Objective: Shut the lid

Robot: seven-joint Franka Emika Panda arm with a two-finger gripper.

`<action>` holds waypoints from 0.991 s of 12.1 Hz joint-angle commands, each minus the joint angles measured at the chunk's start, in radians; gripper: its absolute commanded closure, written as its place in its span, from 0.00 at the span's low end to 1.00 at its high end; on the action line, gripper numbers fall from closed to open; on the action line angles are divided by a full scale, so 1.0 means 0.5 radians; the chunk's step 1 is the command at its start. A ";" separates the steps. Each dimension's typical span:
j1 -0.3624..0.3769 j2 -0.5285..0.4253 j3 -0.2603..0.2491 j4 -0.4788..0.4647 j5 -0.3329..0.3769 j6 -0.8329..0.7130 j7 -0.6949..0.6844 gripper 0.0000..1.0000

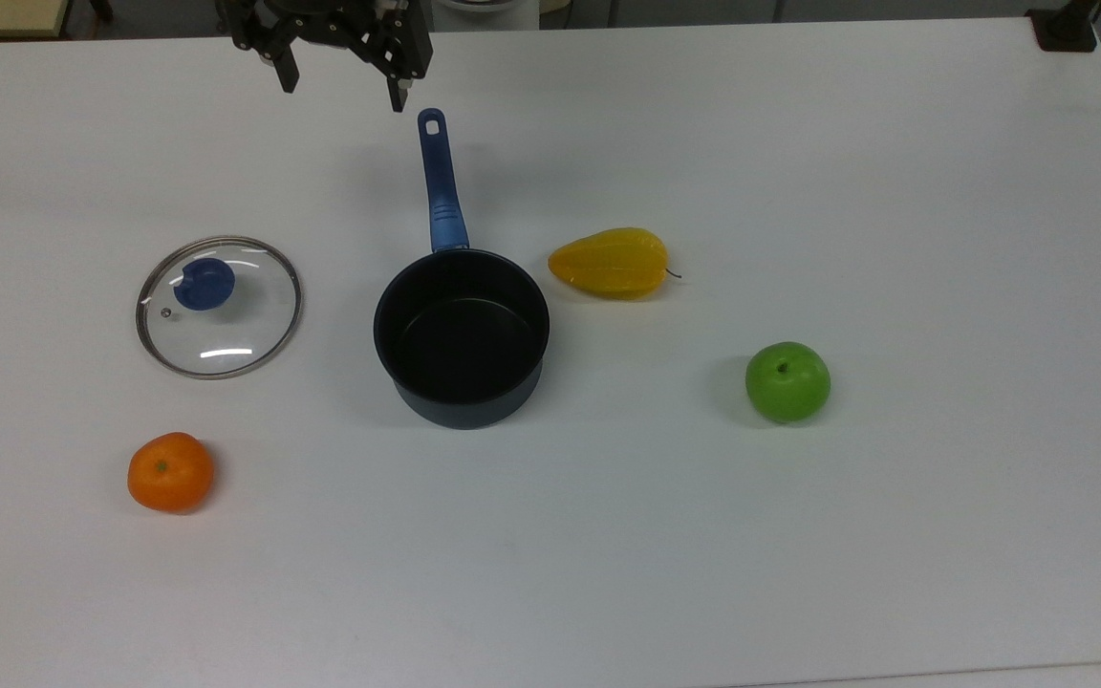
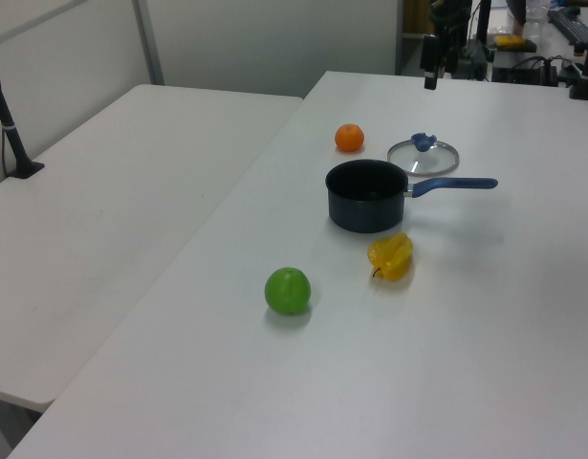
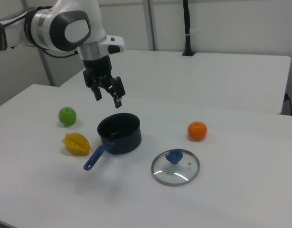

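- My gripper (image 1: 344,88) hangs in the air with its two fingers spread wide apart; it holds nothing and touches nothing.
- In the top view it sits at the upper edge, and the tip of the pan's blue handle (image 1: 440,182) lies just below it and slightly to the top view's right.
- The lid (image 1: 219,306) lies flat on the white table (image 1: 799,535), knob up, well apart from the gripper: below it and to the top view's left.
- The pan (image 1: 462,334) stands open, below the gripper in the top view, beside the lid without touching it.
- An orange (image 1: 170,472) rests farther from the gripper than the lid, on the lid's far side in the top view.
- A yellow fruit (image 1: 610,262) sits just beside the pan, to the top view's right of the gripper, and a green apple (image 1: 787,381) lies farther out the same way.
- The right view gives me the white arm (image 3: 65,29) above the gripper (image 3: 107,95) and the clear height between fingertips and pan (image 3: 119,133); here the lid (image 3: 175,167) is down toward the right view's right.
- The left view puts the gripper (image 2: 431,78) at the far end of the table, beyond the lid (image 2: 424,155), and shows a second white table (image 2: 112,191) alongside.
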 commanded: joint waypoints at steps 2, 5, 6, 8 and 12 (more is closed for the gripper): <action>0.037 -0.016 -0.012 -0.021 -0.032 -0.005 -0.008 0.00; 0.034 -0.013 -0.012 -0.021 -0.032 -0.001 -0.008 0.00; 0.034 -0.016 -0.012 -0.021 -0.032 -0.001 -0.008 0.00; 0.022 -0.019 -0.012 -0.021 -0.029 -0.005 -0.005 0.00; -0.006 -0.013 -0.021 -0.005 -0.005 -0.001 -0.002 0.00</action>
